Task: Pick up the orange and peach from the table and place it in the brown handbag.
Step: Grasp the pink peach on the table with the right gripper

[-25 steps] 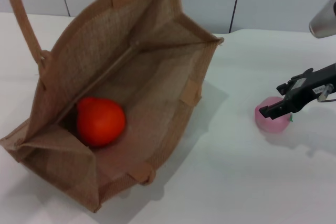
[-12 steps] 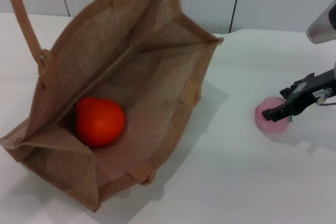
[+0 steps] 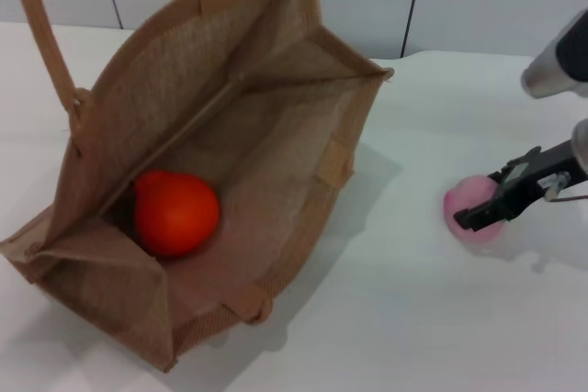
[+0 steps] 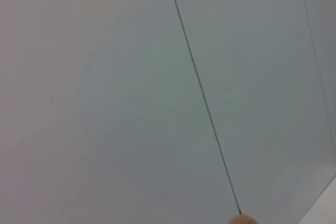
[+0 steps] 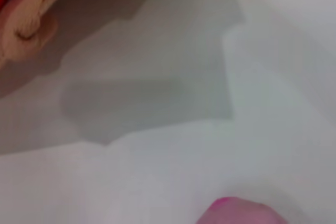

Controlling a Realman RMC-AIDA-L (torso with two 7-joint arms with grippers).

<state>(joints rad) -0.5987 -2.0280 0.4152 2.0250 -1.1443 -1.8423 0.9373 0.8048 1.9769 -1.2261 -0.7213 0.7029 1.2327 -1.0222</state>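
My right jaws (image 3: 480, 215) are down at the peach (image 3: 470, 209), one dark finger lying across it. They are wide open, but I cannot tell if they grip it. The peach sits on the white counter (image 3: 404, 319), well apart from the brown handbag (image 3: 276, 181). The bag lies open, with the orange (image 3: 175, 212) inside. Bare counter lies between bag and peach. My left jaws are out of sight.
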